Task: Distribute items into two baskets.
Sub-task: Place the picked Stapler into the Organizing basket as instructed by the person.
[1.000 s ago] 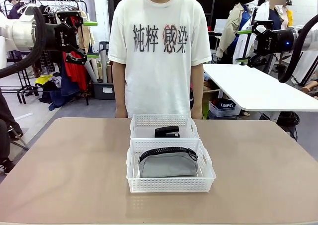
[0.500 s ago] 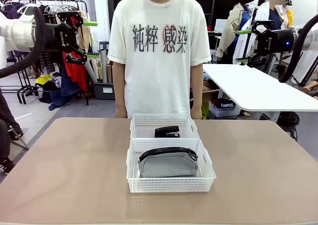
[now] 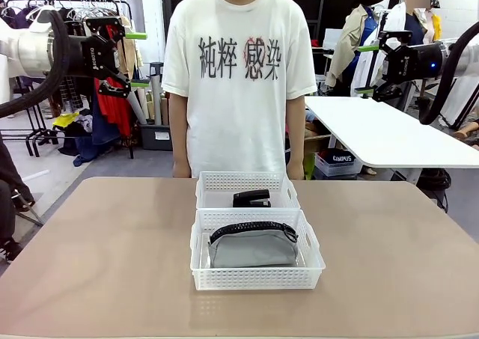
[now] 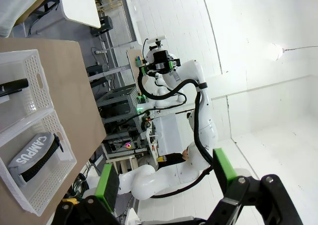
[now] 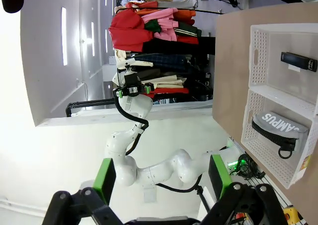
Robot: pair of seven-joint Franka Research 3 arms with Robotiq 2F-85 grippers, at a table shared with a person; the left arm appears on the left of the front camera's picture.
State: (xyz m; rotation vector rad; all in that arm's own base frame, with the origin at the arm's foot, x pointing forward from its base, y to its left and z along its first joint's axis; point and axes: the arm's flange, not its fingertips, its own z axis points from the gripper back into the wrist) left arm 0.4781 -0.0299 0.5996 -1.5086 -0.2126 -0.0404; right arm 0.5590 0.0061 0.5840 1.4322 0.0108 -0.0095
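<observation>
Front view: two baskets sit end to end at the middle of the surface (image 3: 90, 257), touching. The near basket (image 3: 257, 278) holds the grey pouch (image 3: 252, 246), zipper side toward the person. The far basket (image 3: 217, 183) holds the black stapler (image 3: 251, 198). A person (image 3: 239, 77) in a white printed T-shirt stands at the far edge just behind the baskets, arms down at the sides. The left gripper (image 3: 136, 60) is raised high at the left, well clear of the surface, its green-padded fingers apart and holding nothing. The right gripper (image 3: 365, 69) is raised high at the right, fingers likewise apart and empty.

Left wrist view: the left gripper (image 4: 164, 176) has its two green pads spread wide with nothing between them. Off to the left lie both baskets on the surface (image 4: 74, 81): one basket (image 4: 42, 78) with the stapler (image 4: 13, 87), the other basket (image 4: 57, 173) with the pouch (image 4: 34, 154), lettering showing on its side. The right arm (image 4: 174, 81) shows farther off.

Right wrist view: the right gripper (image 5: 161, 175) is open wide and empty. At the right, one basket (image 5: 261, 61) holds the stapler (image 5: 298, 62) and the adjoining basket (image 5: 258, 145) holds the pouch (image 5: 280, 130). The left arm (image 5: 131, 115) shows farther off, with a clothes rack (image 5: 154, 21) beyond it.
</observation>
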